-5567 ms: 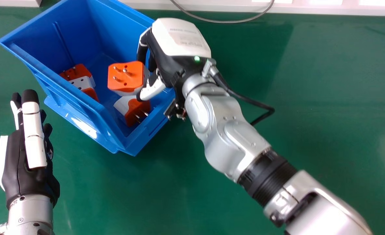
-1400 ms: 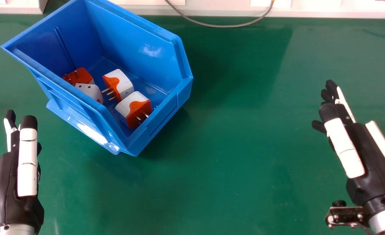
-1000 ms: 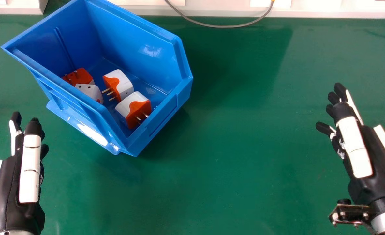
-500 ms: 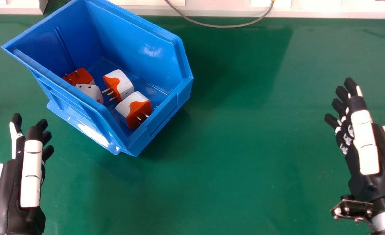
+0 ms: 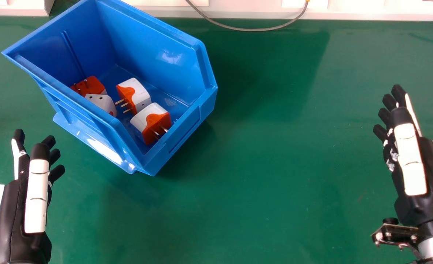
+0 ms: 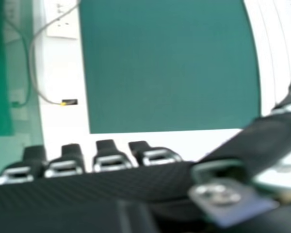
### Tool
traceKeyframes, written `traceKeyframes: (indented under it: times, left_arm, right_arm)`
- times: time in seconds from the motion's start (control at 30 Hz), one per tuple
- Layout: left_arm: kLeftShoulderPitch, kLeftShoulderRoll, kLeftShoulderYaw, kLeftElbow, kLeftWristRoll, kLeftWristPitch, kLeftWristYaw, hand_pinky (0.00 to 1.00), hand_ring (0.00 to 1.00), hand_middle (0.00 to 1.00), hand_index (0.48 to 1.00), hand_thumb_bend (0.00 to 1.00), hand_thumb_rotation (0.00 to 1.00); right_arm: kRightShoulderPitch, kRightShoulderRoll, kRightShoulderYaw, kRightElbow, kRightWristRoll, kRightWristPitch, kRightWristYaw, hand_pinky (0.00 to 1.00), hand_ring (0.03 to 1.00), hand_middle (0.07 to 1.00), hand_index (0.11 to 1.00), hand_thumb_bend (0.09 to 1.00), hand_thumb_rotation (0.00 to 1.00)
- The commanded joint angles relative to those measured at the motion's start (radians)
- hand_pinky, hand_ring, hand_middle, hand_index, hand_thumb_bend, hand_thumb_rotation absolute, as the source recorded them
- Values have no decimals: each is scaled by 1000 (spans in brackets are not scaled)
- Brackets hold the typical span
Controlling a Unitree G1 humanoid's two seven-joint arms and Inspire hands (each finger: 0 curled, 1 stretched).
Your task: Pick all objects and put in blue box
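Note:
In the head view the blue box (image 5: 179, 154) stands tilted in plan at the back left. Inside it lie several orange and white plug adapters: an orange one (image 5: 91, 86) by the left wall, a mostly white one (image 5: 103, 103) beside it, one with its pins leftward (image 5: 137, 96), and one nearest the front corner (image 5: 151, 123). My left hand (image 5: 14, 216) is at the lower left, in front of the box, open and holding nothing. Far to the box's right is my right hand (image 5: 418, 176), open and empty; in the right hand view, my right hand (image 6: 111, 182) shows along the bottom edge.
A green table (image 5: 260, 146) stretches between the hands. A grey cable (image 5: 238, 28) loops over its back edge, by a pale ledge (image 5: 238, 11). In the right hand view a cable (image 6: 33, 63) hangs beside a white strip and a dark green panel (image 6: 169, 63).
Several seconds ago my right hand held an adapter over the box; that adapter now lies inside. My right hand has withdrawn to the right. Its fingers have spread since then.

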State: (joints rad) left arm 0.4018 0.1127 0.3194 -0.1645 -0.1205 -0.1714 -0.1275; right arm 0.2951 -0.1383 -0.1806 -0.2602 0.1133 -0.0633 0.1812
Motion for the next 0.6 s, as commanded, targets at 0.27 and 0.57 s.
traceKeyframes:
  times: [0.27, 0.57]
  left_arm:
    - [-12, 3, 1, -2, 15, -16, 24, 919, 939, 947, 977, 692, 1000]
    - [-14, 1, -15, 7, 40, -36, 46, 992, 996, 997, 997, 633, 1000]
  right_arm:
    - [-18, -8, -1, 5, 2, -29, 2, 996, 1000, 1000, 1000, 415, 1000]
    - [-31, -16, -2, 22, -6, -29, -1, 1000, 1000, 1000, 1000, 411, 1000]
